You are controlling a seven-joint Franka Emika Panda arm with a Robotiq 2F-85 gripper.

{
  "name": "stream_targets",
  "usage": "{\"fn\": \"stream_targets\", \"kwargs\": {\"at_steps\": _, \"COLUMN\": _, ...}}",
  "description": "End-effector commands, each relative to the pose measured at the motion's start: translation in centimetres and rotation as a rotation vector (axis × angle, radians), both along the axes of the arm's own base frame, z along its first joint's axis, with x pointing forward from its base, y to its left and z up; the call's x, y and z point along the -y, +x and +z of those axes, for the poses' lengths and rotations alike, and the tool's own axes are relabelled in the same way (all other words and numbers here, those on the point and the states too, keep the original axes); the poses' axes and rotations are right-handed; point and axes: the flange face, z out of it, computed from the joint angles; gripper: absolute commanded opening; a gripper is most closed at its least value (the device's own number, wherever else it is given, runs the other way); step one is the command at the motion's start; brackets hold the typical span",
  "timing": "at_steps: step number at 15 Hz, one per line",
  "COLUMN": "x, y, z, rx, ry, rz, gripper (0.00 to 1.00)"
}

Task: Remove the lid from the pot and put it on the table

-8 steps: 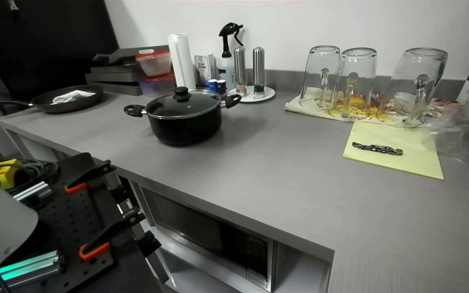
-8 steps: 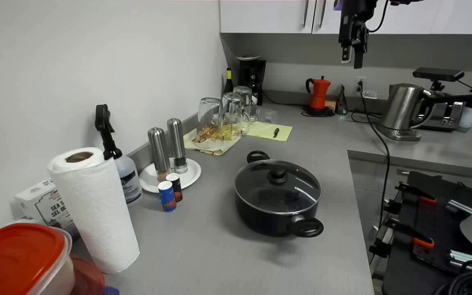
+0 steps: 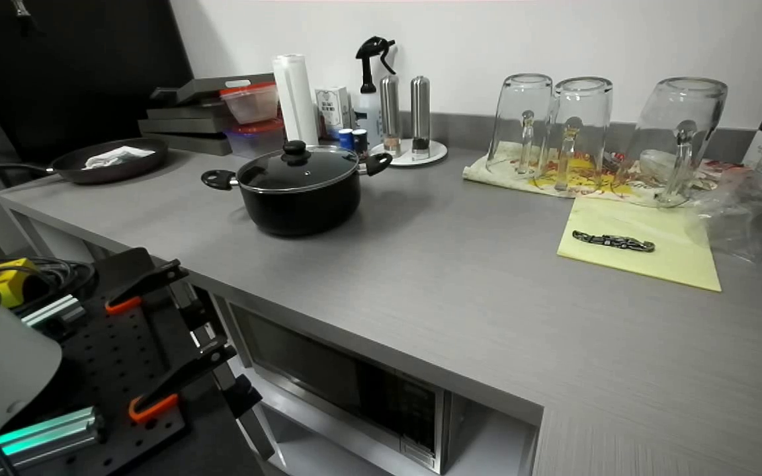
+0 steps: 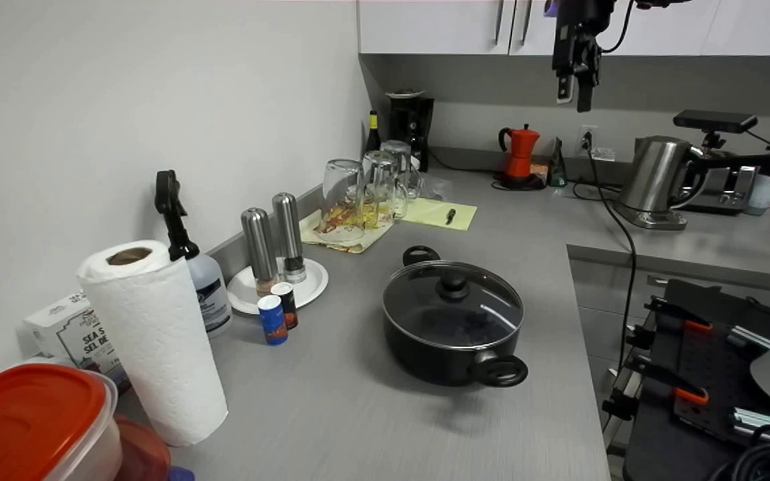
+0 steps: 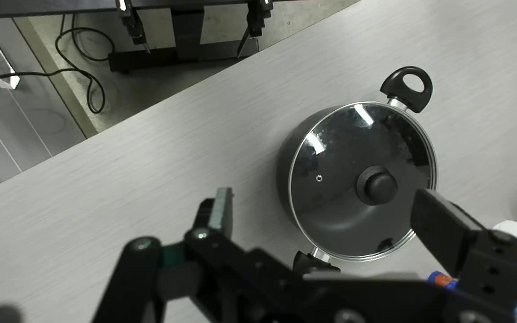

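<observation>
The round glass lid with a metal rim sits on the pot in both exterior views (image 3: 268, 175) (image 4: 418, 314) and in the wrist view (image 5: 352, 148). Its black centre knob (image 5: 380, 187) points up. The low black pot (image 3: 301, 215) (image 4: 418, 361) stands on the grey table (image 3: 421, 284) (image 4: 331, 414), its two side handles sticking out. In the wrist view the near handle is partly hidden by my gripper. My gripper (image 4: 573, 101) hangs high above the table, well apart from the lid. In the wrist view its fingers (image 5: 326, 202) are wide apart with nothing held between them.
Pepper mills (image 4: 285, 234) on a white plate, small shakers (image 4: 273, 321), a paper towel roll (image 4: 154, 347) and a spray bottle (image 4: 201, 280) stand along the wall. Upside-down glass mugs (image 3: 573, 132) stand on a cloth. A pan (image 3: 110, 162) lies at the far end.
</observation>
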Motion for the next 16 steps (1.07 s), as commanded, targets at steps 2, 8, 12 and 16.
{"fn": "stream_targets", "kwargs": {"at_steps": 2, "x": 0.0, "y": 0.0, "z": 0.1, "rx": -0.001, "ry": 0.0, "rz": 0.0, "gripper": 1.0}}
{"fn": "stream_targets", "kwargs": {"at_steps": 8, "x": 0.0, "y": 0.0, "z": 0.1, "rx": -0.001, "ry": 0.0, "rz": 0.0, "gripper": 1.0}}
{"fn": "stream_targets", "kwargs": {"at_steps": 12, "x": -0.4, "y": 0.3, "z": -0.4, "rx": -0.002, "ry": -0.001, "rz": 0.005, "gripper": 1.0}}
{"fn": "stream_targets", "kwargs": {"at_steps": 16, "x": -3.4, "y": 1.8, "z": -3.4, "rx": -0.017, "ry": -0.028, "rz": 0.053, "gripper": 1.0}}
